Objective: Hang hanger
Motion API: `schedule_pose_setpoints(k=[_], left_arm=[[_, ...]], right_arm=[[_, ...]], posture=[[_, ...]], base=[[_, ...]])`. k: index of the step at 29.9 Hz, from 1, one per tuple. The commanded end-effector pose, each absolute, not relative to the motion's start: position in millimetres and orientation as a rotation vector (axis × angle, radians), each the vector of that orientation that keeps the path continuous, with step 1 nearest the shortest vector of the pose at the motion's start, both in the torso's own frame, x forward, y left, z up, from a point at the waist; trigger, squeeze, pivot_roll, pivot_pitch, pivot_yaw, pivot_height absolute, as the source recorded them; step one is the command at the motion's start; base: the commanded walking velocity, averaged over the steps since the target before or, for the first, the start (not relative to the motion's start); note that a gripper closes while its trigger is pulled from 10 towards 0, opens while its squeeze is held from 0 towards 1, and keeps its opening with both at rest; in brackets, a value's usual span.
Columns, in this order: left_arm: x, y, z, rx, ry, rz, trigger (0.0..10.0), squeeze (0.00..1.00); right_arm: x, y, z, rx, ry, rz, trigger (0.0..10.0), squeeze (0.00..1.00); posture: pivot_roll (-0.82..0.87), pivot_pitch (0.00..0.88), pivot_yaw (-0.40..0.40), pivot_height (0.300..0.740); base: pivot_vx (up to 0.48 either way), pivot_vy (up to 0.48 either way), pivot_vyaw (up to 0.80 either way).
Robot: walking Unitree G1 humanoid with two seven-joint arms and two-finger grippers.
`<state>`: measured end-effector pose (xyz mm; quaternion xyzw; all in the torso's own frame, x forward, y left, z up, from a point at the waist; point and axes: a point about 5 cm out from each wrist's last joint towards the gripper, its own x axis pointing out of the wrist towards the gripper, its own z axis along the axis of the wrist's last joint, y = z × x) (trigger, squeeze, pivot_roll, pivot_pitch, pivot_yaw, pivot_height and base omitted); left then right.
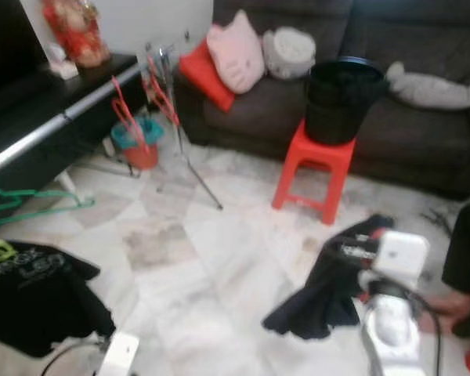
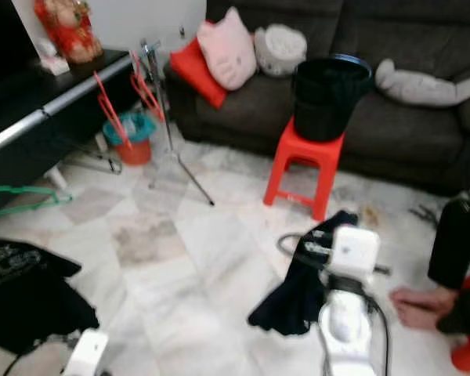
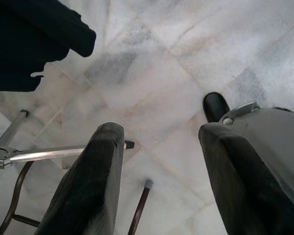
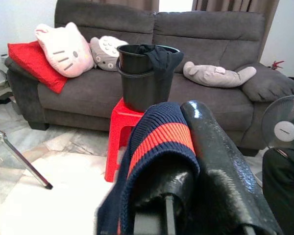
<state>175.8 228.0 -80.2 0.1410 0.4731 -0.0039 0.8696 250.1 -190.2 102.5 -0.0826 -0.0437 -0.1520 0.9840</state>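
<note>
Right gripper (image 4: 186,147) clamps a navy garment with a red stripe (image 4: 157,142) above a marble floor (image 1: 219,258); left gripper (image 3: 161,166) hangs spread with nothing in it.

The floor is pale grey-white marble tile. A dark grey sofa (image 4: 210,29) lines the far side, carrying a red cushion (image 4: 32,61), a pink cat pillow (image 4: 63,49) and grey plush toys. A black bucket (image 1: 341,98) holding dark cloth stands on a red stool (image 1: 313,168) before the sofa. Red hangers (image 1: 129,117) hang on a metal rack (image 1: 168,86) at the left beside a black cabinet (image 1: 47,106); a green hanger (image 1: 23,207) is near a black T-shirt (image 1: 35,294). A person's foot (image 2: 419,305) rests at the right.
</note>
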Motion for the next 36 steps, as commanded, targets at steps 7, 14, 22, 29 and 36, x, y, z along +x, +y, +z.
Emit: schedule_pose_setpoints(k=[7,14,22,29,36], left_arm=[[176.3,223.8,-80.9,0.298,0.987,-0.019,10.0,0.0],[176.2,223.4,-81.0,0.29,0.985,-0.017,10.0,0.0],[176.7,222.6,-80.9,0.284,0.981,-0.014,10.0,0.0],[176.7,222.3,-81.0,0.279,0.98,-0.013,10.0,0.0],[176.3,222.1,-81.2,0.277,0.98,-0.013,10.0,0.0]], right_arm=[[250.9,-197.4,107.8,-0.195,-0.11,-0.328,10.0,0.0],[251.5,-198.2,108.8,-0.196,-0.113,-0.334,10.0,0.0],[252.4,-198.9,108.9,-0.19,-0.112,-0.335,10.0,0.0],[252.4,-199.7,109.2,-0.188,-0.113,-0.335,10.0,0.0],[251.8,-201.0,109.4,-0.186,-0.113,-0.339,10.0,0.0]], posture=[[-0.13,0.0,0.029,0.74],[-0.13,0.0,0.027,0.74],[-0.12,0.0,0.023,0.74],[-0.12,0.0,0.022,0.74],[-0.12,0.0,0.02,0.74]], base=[[0.0,-0.225,0.2],[0.0,0.0,0.8],[0.0,0.0,0.8],[0.0,0.0,0.8],[0.0,0.0,0.8]])
